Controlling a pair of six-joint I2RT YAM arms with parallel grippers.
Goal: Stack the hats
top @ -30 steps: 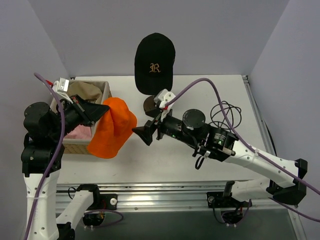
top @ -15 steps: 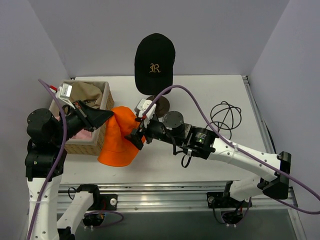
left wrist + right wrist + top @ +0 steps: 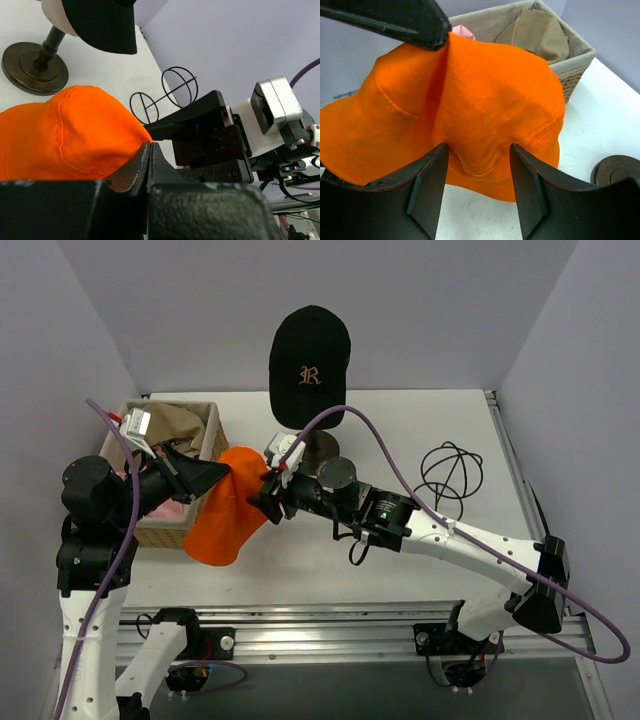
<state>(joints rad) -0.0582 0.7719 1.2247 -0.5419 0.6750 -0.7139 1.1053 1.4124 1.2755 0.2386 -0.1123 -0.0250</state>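
Beside the basket (image 3: 155, 534), the left claw (image 3: 222, 476) pinches the orange hat (image 3: 222, 528); the right claw (image 3: 264, 502), spread, straddles a fold of its fabric.

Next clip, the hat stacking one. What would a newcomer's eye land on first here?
The bright orange hat dominates the scene. It hangs left of centre, pinched by the left gripper, while the right gripper straddles a fold of it with its jaws apart. Behind it, the black cap with the gold R sits high on a stand toward the back of the table.
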